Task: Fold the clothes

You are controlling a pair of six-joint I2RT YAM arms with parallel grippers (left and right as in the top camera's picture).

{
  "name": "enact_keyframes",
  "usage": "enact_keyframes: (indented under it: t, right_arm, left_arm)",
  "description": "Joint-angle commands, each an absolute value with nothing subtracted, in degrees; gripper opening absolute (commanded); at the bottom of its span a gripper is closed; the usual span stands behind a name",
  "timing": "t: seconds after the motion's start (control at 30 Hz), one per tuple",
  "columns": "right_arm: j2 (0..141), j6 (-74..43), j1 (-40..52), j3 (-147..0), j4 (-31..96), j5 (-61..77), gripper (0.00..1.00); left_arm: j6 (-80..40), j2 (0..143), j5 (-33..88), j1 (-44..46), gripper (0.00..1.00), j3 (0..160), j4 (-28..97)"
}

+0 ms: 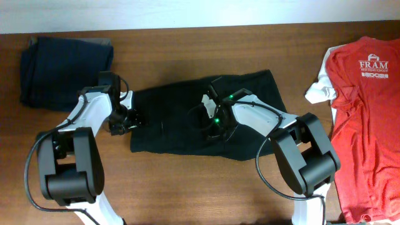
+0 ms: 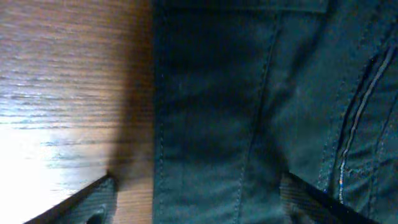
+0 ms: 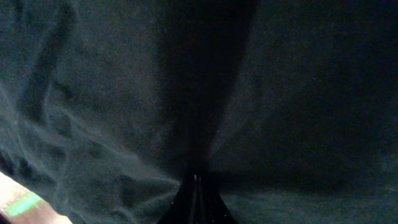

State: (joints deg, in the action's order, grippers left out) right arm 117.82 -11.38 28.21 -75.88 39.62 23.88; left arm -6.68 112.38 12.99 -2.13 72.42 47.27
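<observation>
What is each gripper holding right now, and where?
The right gripper pinches the black garment mid-cloth, near its middle; the left gripper holds nothing, jaws open astride its edge.

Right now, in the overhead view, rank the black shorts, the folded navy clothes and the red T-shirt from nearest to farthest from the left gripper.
1. The black shorts: the left gripper is at their left edge.
2. The folded navy clothes: upper left of the table.
3. The red T-shirt: far right edge.

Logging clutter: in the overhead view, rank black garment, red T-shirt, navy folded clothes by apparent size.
1. Red T-shirt and black garment: alike; shirt cropped, garment partly covered.
2. Navy folded clothes: smallest.
</observation>
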Motion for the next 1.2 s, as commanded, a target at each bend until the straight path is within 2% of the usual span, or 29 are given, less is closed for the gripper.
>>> enact_keyframes:
  t: [0.0, 0.13, 0.2, 0.27, 0.33, 0.4, 0.43, 0.47, 0.53, 0.63, 0.67, 0.7, 0.73, 0.77, 0.87, 0.93, 0.97, 1.0, 1.17]
  right_arm:
    - [120.3, -11.4, 29.3, -75.2, 40.3, 22.0, 0.04]
    - [120.3, -11.4, 29.3, -75.2, 40.3, 22.0, 0.04]
    - [120.3, -11.4, 29.3, -75.2, 40.7, 22.0, 0.04]
    - [120.3, -11.4, 29.3, -75.2, 41.2, 22.0, 0.04]
    - [120.3, -11.4, 29.3, -75.2, 41.4, 22.0, 0.04]
    - [120.3, -11.4, 29.3, -75.2, 41.6, 22.0, 0.04]
    - [120.3, -11.4, 29.3, -75.2, 41.6, 22.0, 0.04]
    - [120.3, -11.4, 29.3, -75.2, 41.6, 22.0, 0.04]
    - [120.3, -11.4, 29.3, -75.2, 41.6, 22.0, 0.04]
    - [120.3, -11.4, 29.3, -75.2, 41.6, 22.0, 0.04]
    - [120.3, -11.4, 29.3, -75.2, 41.6, 22.0, 0.04]
    - [120.3, -11.4, 29.3, -75.2, 41.6, 22.0, 0.04]
    - [120.3, -11.4, 29.3, -75.2, 41.5, 22.0, 0.04]
    - [120.3, -11.4, 29.2, -75.2, 41.6, 22.0, 0.04]
    - [120.3, -11.4, 29.2, -75.2, 41.6, 22.0, 0.04]
    - [120.3, -11.4, 29.2, -75.2, 41.6, 22.0, 0.04]
    - [120.3, -11.4, 29.2, -75.2, 41.6, 22.0, 0.04]
    - [120.3, -11.4, 29.2, -75.2, 41.6, 22.0, 0.04]
    - [120.3, -11.4, 29.2, -75.2, 41.7, 22.0, 0.04]
  left_arm:
    - [-6.2, 116.1, 14.4, 0.4, 0.81, 71.2, 46.8]
    - [-6.1, 116.1, 13.6, 2.9, 0.8, 71.2, 45.9]
    - [-6.1, 116.1, 13.5, 2.9, 0.59, 71.2, 45.9]
    - [-6.1, 116.1, 13.5, 2.8, 0.46, 71.2, 45.9]
    - [-6.1, 116.1, 12.4, 2.8, 0.27, 71.2, 45.9]
    - [-6.1, 116.1, 12.2, 2.8, 0.27, 71.2, 46.1]
    - [-6.1, 116.1, 12.2, 2.8, 0.35, 71.2, 46.1]
    - [-6.1, 116.1, 11.4, 2.8, 0.45, 71.2, 46.3]
    - [-6.2, 116.1, 1.0, 2.8, 0.8, 71.2, 48.9]
    - [-6.2, 116.1, -1.6, 2.8, 0.8, 71.2, 51.2]
    - [-6.7, 116.1, -1.5, 2.8, 0.74, 71.2, 51.7]
    - [-6.8, 116.1, -1.5, 2.8, 0.59, 71.2, 52.1]
    - [-6.8, 116.2, -1.0, 3.0, 0.52, 71.2, 52.0]
    - [-6.8, 116.3, 0.4, 3.0, 0.5, 71.2, 51.2]
    - [-6.8, 118.3, 1.8, 3.0, 0.34, 71.1, 50.7]
    - [-6.8, 119.1, -0.3, 3.0, 0.12, 71.1, 51.1]
    - [-6.8, 119.1, -1.0, 3.0, 0.1, 71.1, 51.5]
    - [-6.8, 119.1, -1.3, 3.0, 0.01, 71.1, 51.5]
    - [-6.8, 119.0, -1.6, 3.0, 0.01, 75.4, 54.7]
